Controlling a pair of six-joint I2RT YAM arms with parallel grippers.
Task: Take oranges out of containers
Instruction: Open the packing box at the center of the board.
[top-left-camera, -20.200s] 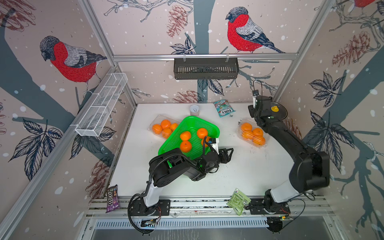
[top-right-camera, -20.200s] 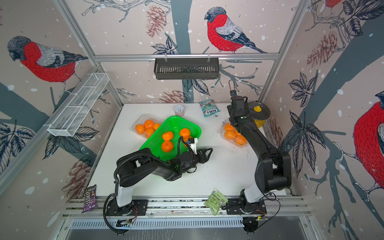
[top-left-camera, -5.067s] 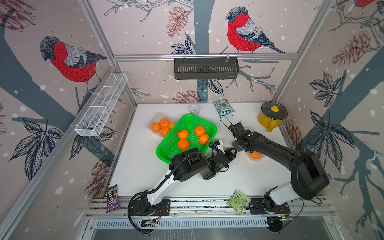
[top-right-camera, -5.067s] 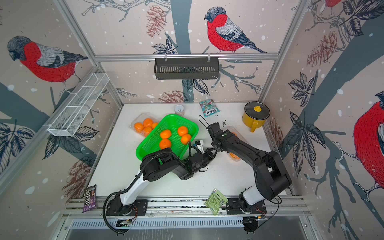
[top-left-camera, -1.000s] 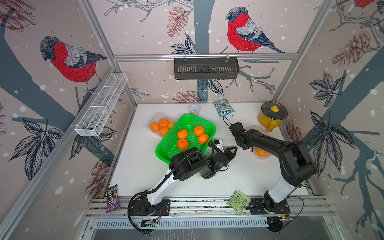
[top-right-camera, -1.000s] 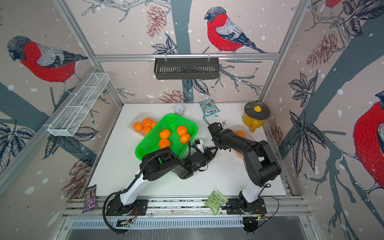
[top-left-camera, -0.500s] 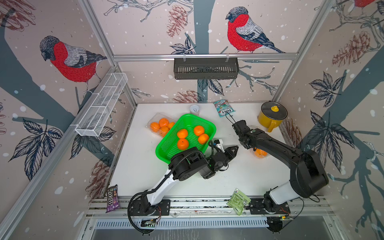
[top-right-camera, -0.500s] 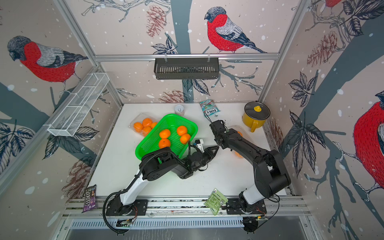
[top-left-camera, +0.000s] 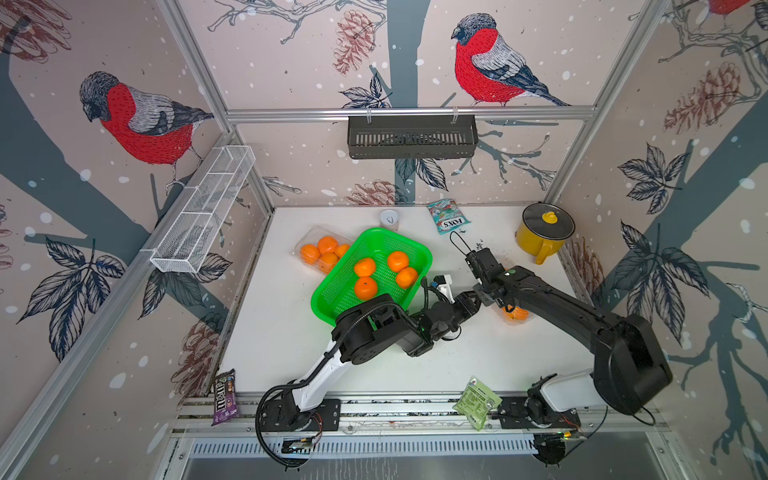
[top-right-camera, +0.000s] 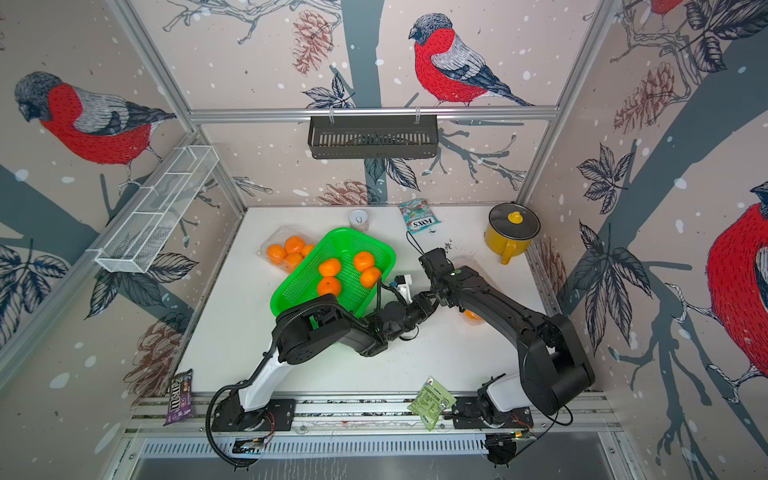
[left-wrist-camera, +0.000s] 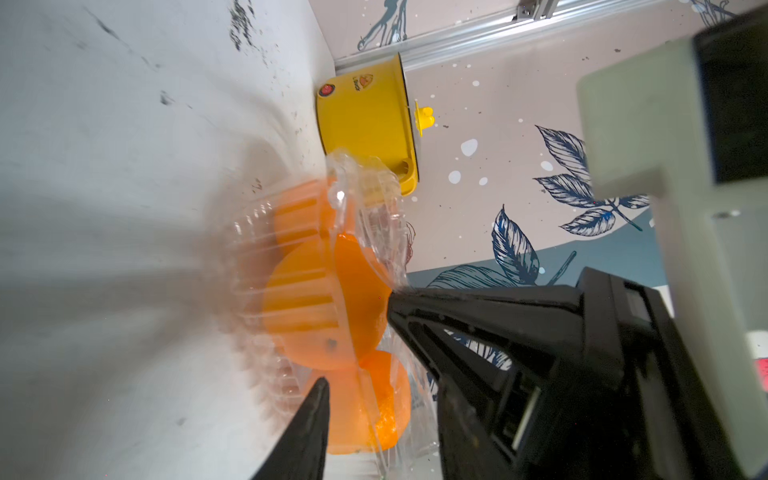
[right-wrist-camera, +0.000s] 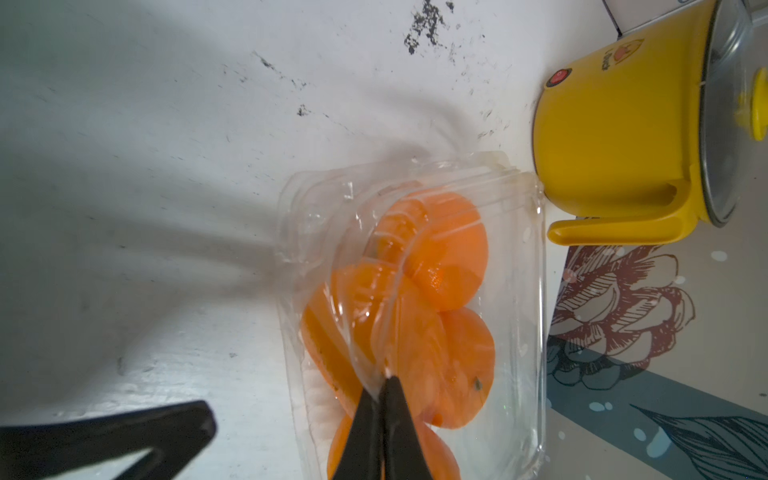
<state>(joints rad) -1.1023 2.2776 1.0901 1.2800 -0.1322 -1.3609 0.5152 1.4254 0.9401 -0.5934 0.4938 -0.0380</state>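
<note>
Four oranges (top-left-camera: 365, 267) lie in the tray (top-left-camera: 338, 296); both containers (top-left-camera: 303, 244) hold more. Your right gripper (right-wrist-camera: 384, 384) has its jaws pinched on the right-edge container (right-wrist-camera: 537, 291); the left gripper (top-left-camera: 471, 302) has its jaws part-open, empty.

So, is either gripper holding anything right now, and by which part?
The right gripper is shut on the thin lid edge of the clear container. The left gripper, jaws apart beside it, holds nothing.
</note>
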